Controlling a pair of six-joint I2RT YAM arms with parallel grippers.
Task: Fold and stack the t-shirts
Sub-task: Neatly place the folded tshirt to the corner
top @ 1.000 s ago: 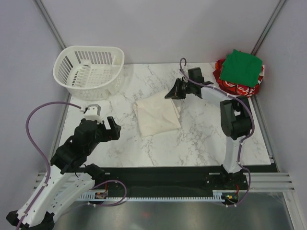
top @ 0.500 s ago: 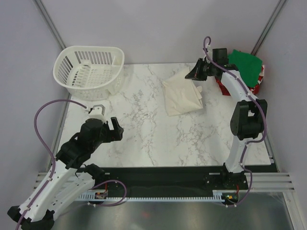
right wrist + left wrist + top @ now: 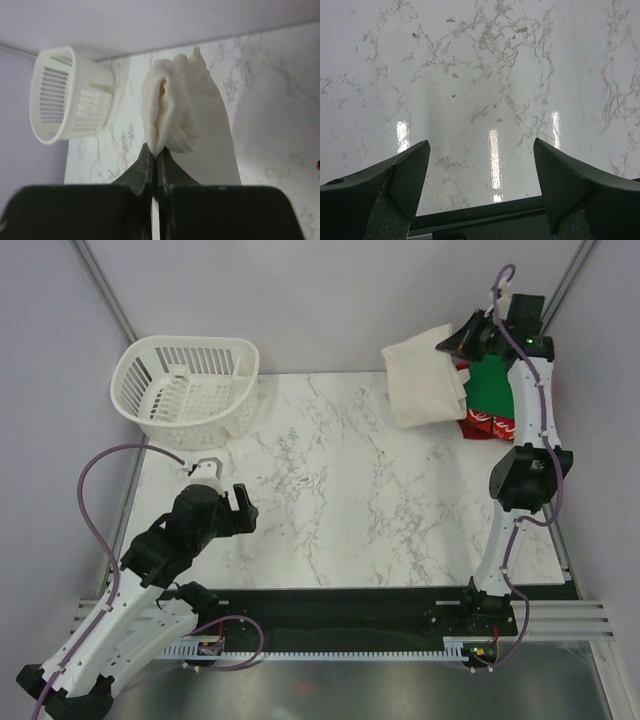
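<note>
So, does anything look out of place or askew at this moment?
Nothing is spilled or damaged. The cream t-shirt hangs from the shut right end effector, pinched at one edge, so its fold droops. In the far right corner, the red t-shirt sticks out unevenly under the green t-shirt.

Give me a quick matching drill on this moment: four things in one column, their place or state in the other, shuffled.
1. cream t-shirt
2. green t-shirt
3. white basket
4. left pincer

A. open over bare marble
B. at the table's far left corner
C. hanging from the shut right pincer
D. lying on the red t-shirt, far right corner

Pairs: 1-C, 2-D, 3-B, 4-A.
</note>
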